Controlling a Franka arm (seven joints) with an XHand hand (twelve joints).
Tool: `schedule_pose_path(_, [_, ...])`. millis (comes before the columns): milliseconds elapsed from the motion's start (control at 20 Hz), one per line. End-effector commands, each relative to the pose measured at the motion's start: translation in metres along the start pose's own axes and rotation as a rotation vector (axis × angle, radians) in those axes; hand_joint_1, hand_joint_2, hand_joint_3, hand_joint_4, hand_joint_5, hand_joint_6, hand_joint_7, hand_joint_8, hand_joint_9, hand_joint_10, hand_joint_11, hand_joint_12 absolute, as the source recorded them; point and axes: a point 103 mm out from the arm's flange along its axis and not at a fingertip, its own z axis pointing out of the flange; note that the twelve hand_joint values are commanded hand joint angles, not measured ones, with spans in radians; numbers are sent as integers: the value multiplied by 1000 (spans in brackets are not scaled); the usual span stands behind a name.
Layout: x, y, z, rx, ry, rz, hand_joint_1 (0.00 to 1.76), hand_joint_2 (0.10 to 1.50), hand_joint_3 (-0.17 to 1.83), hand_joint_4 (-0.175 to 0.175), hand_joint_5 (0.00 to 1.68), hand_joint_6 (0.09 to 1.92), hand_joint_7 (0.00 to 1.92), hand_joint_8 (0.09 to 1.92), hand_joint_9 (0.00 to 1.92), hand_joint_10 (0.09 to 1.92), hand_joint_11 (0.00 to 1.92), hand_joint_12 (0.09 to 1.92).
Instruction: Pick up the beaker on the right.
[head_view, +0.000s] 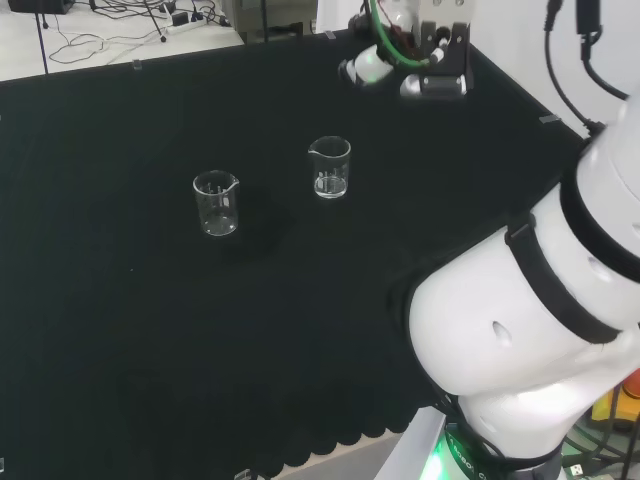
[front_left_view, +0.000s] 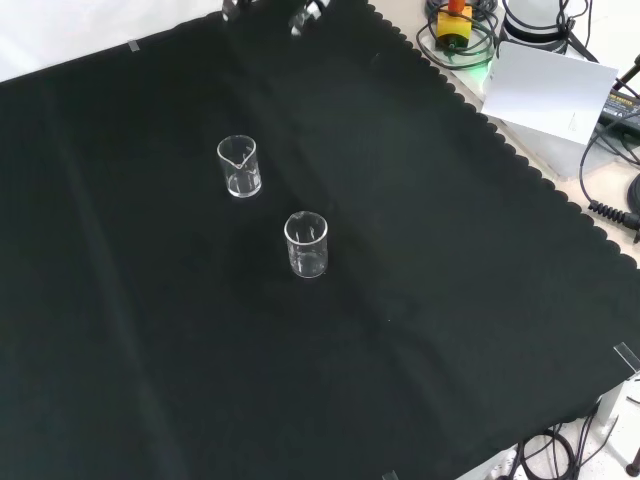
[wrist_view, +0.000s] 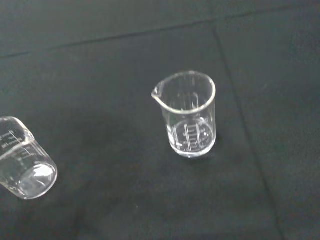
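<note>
- Beaker on the right (head_view: 330, 167): clear glass, upright on the black cloth (head_view: 150, 320), pour spout at the rim, printed scale on the wall; right-hand piece of two in the head view, the higher of the two in the front view (front_left_view: 239, 166); centred in the wrist view (wrist_view: 188, 114); holds a little clear liquid.
- Second beaker (head_view: 216, 203): clear glass, upright, spout at the rim, looks empty; left of the first in the head view, apart from it; lower and to the right in the front view (front_left_view: 306, 244); cut by the frame edge in the wrist view (wrist_view: 22, 165).
- Hand (head_view: 405, 60): black and white, above the cloth's far right part in the head view, up and right of the right beaker, well apart from it; touching no glassware, holding nothing visible; parts at the top edge of the front view (front_left_view: 305, 17); fingers well apart.
- Arm (head_view: 540, 330): large white links at the head view's right.
</note>
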Motion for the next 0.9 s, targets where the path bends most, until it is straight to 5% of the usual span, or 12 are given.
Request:
schedule_pose_path(50, [-18, 43, 49, 23, 60, -18, 843, 794, 571, -40, 544, 87, 246, 649, 385, 685, 63, 1405])
schedule_pose_path(550, [-25, 69, 101, 86, 135, -45, 866, 658, 658, -44, 503, 87, 223, 648, 383, 665, 80, 1402])
schedule_pose_path(900, [-39, 82, 124, 126, 199, -19, 825, 623, 644, -42, 461, 87, 181, 643, 341, 660, 46, 1408])
